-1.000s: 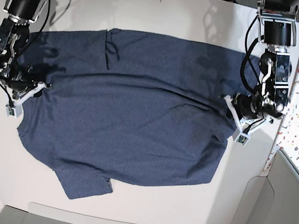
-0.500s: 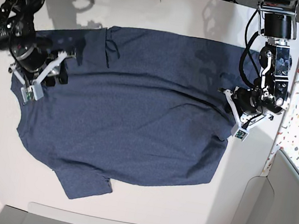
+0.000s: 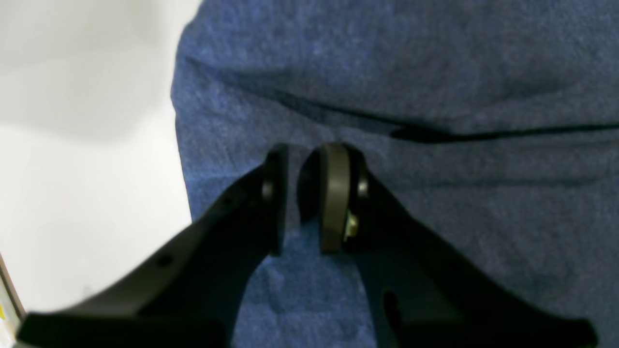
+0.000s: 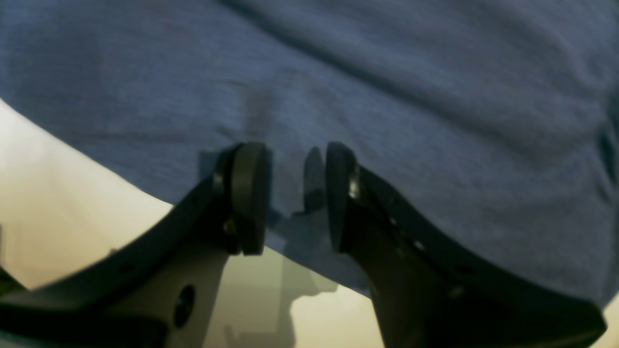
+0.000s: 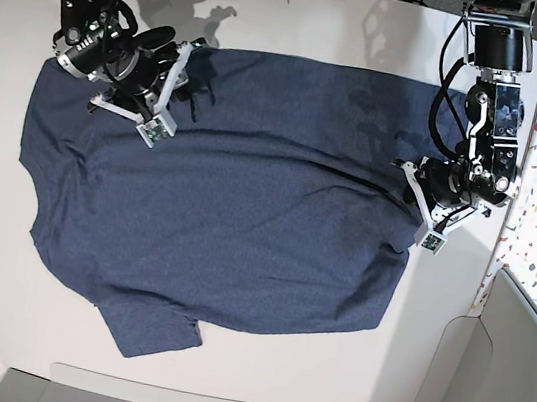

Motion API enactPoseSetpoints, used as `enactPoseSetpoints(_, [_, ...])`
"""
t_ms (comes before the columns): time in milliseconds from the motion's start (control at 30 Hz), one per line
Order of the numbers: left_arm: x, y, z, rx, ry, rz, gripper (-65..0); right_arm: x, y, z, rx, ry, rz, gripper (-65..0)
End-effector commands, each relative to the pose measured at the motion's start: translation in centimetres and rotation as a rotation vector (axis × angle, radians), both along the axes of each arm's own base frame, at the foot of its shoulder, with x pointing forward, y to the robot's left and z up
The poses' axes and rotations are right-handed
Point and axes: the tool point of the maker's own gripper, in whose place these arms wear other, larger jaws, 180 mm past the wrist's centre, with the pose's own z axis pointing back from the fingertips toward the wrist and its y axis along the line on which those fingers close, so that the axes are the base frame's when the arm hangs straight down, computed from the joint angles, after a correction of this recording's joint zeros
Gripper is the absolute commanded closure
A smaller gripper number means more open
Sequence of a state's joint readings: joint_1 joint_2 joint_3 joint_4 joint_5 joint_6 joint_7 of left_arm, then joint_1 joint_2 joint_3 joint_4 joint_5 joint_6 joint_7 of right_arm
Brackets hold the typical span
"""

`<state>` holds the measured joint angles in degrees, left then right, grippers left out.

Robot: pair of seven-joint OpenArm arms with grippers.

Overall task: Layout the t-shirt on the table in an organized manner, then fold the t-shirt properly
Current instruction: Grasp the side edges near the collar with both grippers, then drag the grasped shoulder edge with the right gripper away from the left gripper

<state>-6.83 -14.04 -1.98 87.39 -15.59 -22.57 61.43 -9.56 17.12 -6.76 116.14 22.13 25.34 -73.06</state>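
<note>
The base view shows the shirt (image 5: 219,194) spread plain-side up on the worktop (image 5: 306,15), one sleeve askew, so laying out seems unfinished and next calls for regrasping; wrist views alone show the left tool (image 3: 304,198) and right tool (image 4: 295,198) narrowly parted, empty, over fabric edges.
</note>
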Motion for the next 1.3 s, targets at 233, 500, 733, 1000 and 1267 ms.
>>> enactPoseSetpoints(233, [1.0, 0.2, 1.2, 0.002, -0.044, -0.004, -12.1, 1.0, 0.8, 0.8, -0.001, -0.052, -0.025, -19.7])
enactPoseSetpoints(500, [0.7, 0.2, 0.9, 0.0, -0.039, -0.004, -12.1, 1.1, 0.4, 0.0, -0.145, -0.075, -0.02, -19.8])
enactPoseSetpoints(733, [0.6, 0.2, 0.9, 0.0, -0.036, -0.004, -12.1, 1.1, 0.3, -0.2, -0.2, -0.086, -0.008, -19.8])
enactPoseSetpoints(1000, [0.6, 0.2, 0.9, 0.002, -0.036, -0.004, -12.1, 0.0, 2.3, -0.8, -0.184, -0.066, 0.057, -19.8])
enactPoseSetpoints(1267, [0.6, 0.2, 0.9, 0.002, -0.036, -0.004, -12.1, 0.0, 2.1, -0.9, -0.189, -0.065, 0.054, -19.8])
